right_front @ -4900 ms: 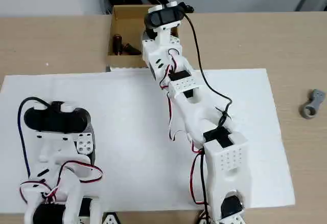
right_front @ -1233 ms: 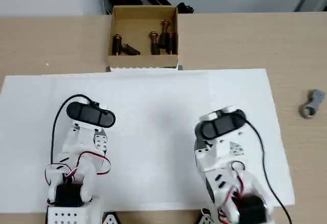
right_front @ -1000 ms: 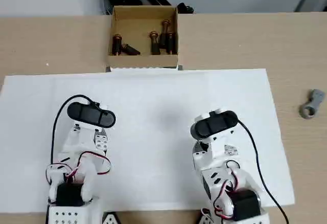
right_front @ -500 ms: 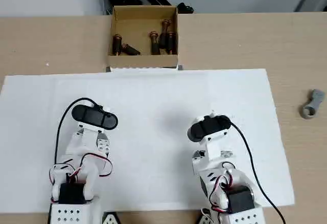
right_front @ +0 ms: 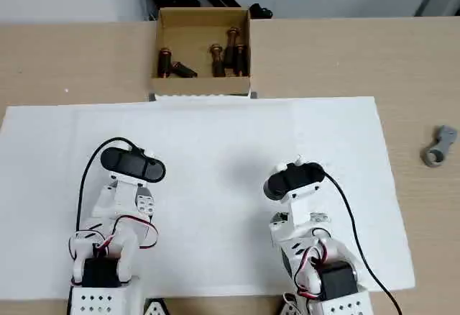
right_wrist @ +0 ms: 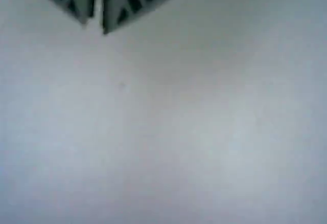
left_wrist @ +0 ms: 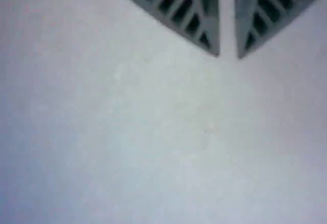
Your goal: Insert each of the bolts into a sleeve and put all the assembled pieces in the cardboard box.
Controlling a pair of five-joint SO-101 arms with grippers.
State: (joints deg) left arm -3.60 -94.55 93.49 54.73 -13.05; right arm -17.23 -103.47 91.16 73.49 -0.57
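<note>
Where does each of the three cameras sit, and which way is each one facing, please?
High view: fixed above the table, looking down on the white sheet, the cardboard box and both arms.
Left wrist view: on the left wrist, facing the sheet closely; left gripper tips together.
Right wrist view: likewise; right gripper tips together.
Shared: all three show the white sheet.

Overhead camera; wrist cameras close above paper
</note>
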